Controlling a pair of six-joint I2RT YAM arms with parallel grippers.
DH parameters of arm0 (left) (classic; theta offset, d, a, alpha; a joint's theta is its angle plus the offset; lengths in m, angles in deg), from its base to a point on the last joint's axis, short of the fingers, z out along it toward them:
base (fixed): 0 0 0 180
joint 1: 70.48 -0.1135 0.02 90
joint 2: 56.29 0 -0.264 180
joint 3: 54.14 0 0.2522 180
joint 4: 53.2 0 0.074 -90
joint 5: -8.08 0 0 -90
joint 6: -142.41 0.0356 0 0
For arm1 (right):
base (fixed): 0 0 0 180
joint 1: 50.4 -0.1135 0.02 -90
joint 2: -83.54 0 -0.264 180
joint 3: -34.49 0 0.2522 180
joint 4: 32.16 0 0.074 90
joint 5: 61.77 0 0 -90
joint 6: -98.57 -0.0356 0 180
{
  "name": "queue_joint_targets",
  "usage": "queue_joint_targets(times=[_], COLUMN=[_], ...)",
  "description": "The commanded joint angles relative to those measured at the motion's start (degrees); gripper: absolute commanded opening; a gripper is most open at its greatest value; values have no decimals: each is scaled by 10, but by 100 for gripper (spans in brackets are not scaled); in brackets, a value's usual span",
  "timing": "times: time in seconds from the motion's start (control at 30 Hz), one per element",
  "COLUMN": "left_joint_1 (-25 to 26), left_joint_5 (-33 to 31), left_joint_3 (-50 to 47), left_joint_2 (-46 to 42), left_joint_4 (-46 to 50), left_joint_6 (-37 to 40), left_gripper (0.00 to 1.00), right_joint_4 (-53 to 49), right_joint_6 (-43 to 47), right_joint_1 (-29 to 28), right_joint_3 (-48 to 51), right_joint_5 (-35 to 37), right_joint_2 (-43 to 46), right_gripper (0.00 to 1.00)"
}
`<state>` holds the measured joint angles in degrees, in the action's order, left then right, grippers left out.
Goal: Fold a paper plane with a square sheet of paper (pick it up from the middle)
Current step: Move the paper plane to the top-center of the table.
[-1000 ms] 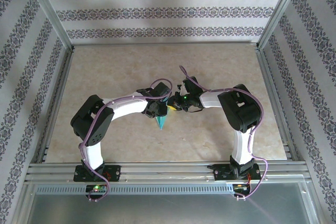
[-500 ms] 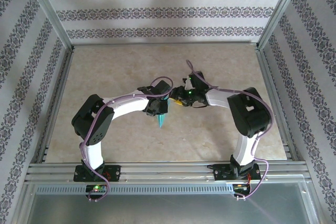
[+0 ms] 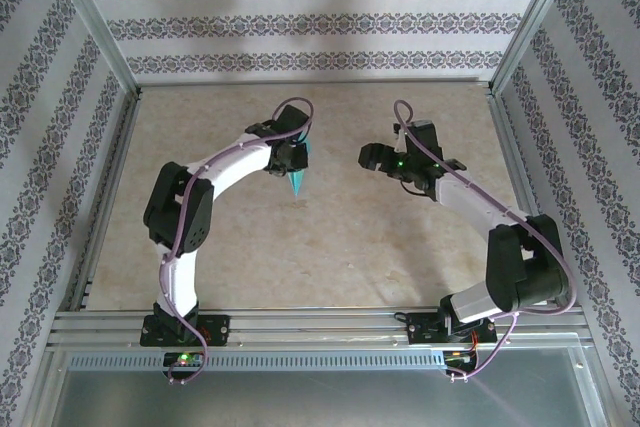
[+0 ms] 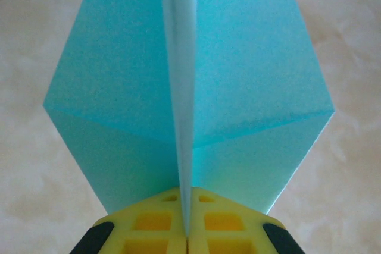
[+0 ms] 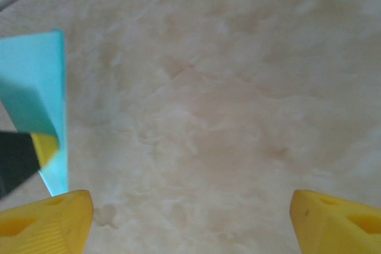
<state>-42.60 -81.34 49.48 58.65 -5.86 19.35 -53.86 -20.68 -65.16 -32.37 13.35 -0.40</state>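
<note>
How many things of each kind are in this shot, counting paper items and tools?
paper plane: 1
tools: 2 (left tool shut on the paper plane, right tool open)
Total: 3

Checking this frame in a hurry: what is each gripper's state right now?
Left gripper: closed, pinching the paper plane at its centre fold.
Right gripper: open, holding nothing.
</note>
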Motion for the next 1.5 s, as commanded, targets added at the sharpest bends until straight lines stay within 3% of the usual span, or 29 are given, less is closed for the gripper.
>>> queue_joint_targets(times=[0.0,0.1,0.4,0.6,0.87,1.47], left_joint_1=[-20,-34,-37,-38,-37,-36], left_joint_5=[10,16,-3,-19,-24,-56], left_joint_3=[54,112,319,401,427,427], left_joint_2=[41,88,238,290,313,336], left_joint_4=[38,52,159,201,217,232], left_joint_6=[43,56,51,26,26,-9], left_gripper=[7,7,7,11,25,39], right_joint_4=[-29,-30,-17,-12,-8,-4], right_joint_6=[52,65,54,40,33,24], right_joint_1=[3,3,3,1,-3,-6], right_joint_3=[17,29,58,64,66,65], right_joint_5=[57,74,59,46,38,33], right_joint_2=[25,35,38,32,26,15], right_gripper=[92,98,98,98,98,98])
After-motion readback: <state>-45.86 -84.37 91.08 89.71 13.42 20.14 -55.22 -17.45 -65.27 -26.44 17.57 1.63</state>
